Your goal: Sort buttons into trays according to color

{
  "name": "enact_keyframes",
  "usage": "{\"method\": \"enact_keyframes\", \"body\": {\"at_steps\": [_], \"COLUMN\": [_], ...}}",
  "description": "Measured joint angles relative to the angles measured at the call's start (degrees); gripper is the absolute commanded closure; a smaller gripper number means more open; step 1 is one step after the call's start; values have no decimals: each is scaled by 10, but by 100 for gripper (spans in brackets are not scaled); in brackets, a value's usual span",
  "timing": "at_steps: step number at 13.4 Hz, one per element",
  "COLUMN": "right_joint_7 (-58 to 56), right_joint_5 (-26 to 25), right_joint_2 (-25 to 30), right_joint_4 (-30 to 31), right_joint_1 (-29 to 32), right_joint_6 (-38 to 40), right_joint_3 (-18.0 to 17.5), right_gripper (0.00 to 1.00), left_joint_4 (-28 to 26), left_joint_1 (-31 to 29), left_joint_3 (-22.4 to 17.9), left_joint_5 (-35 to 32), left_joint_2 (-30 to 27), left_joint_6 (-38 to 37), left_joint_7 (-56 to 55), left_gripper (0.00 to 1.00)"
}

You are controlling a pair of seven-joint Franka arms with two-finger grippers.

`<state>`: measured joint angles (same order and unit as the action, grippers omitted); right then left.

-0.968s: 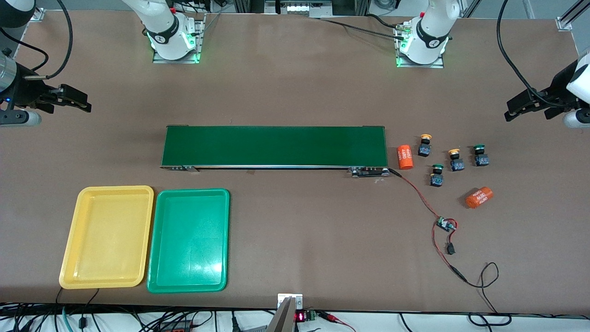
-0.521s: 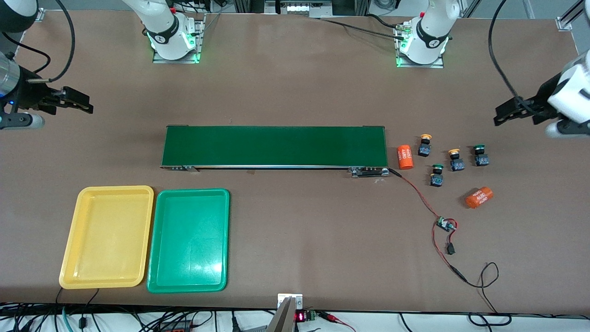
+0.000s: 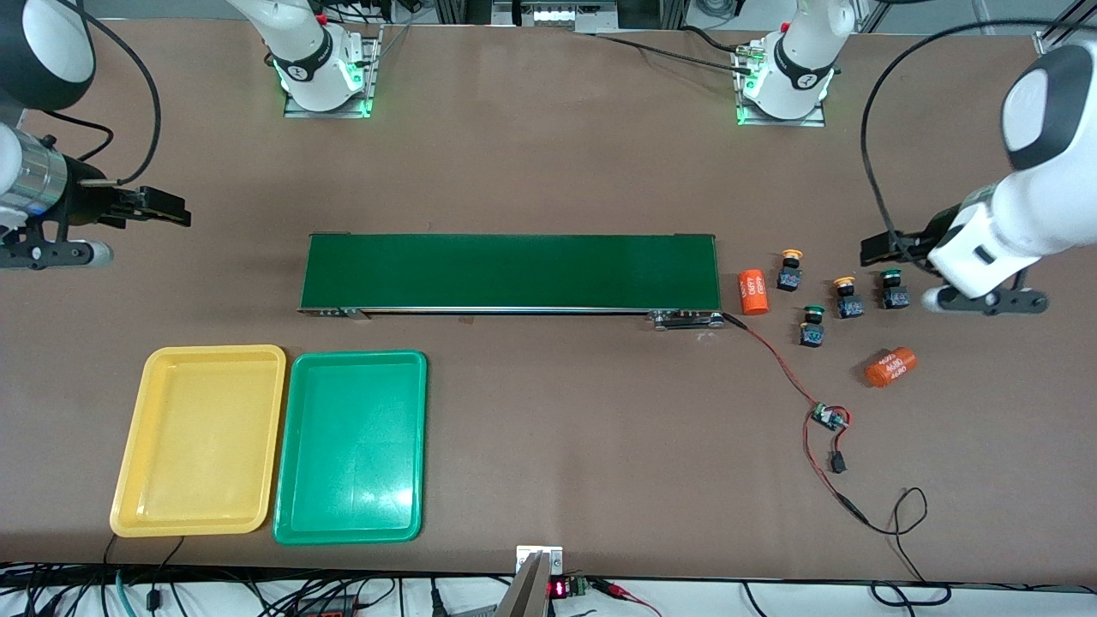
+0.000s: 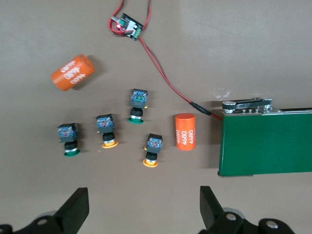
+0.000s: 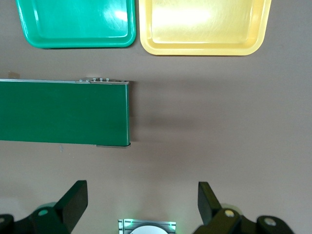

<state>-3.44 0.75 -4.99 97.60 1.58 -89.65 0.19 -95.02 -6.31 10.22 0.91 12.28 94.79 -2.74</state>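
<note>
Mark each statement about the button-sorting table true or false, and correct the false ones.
1. Both trays are empty. True: the yellow tray and the green tray hold nothing.
2. All four buttons lie on the conveyor belt. False: they sit on the table beside the conveyor belt, toward the left arm's end.
3. The left gripper holds a green button. False: its fingers are open and empty.
4. The right gripper is open. True.
5. Two orange cylinders lie near the buttons. True.

Both arms: glossy white rounded shells, black joint bands, black cables looping off the wrists. Bases glow green on metal plates. Left pincer and right pincer: black fingers.
</note>
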Motion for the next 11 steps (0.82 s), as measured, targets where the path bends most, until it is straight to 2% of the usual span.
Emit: {"method": "enact_keyframes", "body": {"at_steps": [3, 6, 11], "right_joint_7": [0, 0, 0], "right_joint_5": [0, 0, 0], "right_joint_2": [-4, -4, -5], "right_joint_4": [0, 0, 0], "right_joint_1": [0, 0, 0], "right_joint_6": [3, 5, 6], "right_joint_3": [0, 0, 0], "right_gripper": [0, 0, 0], "left_joint_4": [-5, -29, -152], "left_joint_1": [32, 59, 58], "left_joint_3": [3, 4, 4], "left_joint_5": [1, 1, 1], "left_joint_2": [57, 76, 90], "left_joint_6": [36, 82, 223], "left_joint_7": [0, -1, 0], "left_gripper": [0, 0, 0]}}
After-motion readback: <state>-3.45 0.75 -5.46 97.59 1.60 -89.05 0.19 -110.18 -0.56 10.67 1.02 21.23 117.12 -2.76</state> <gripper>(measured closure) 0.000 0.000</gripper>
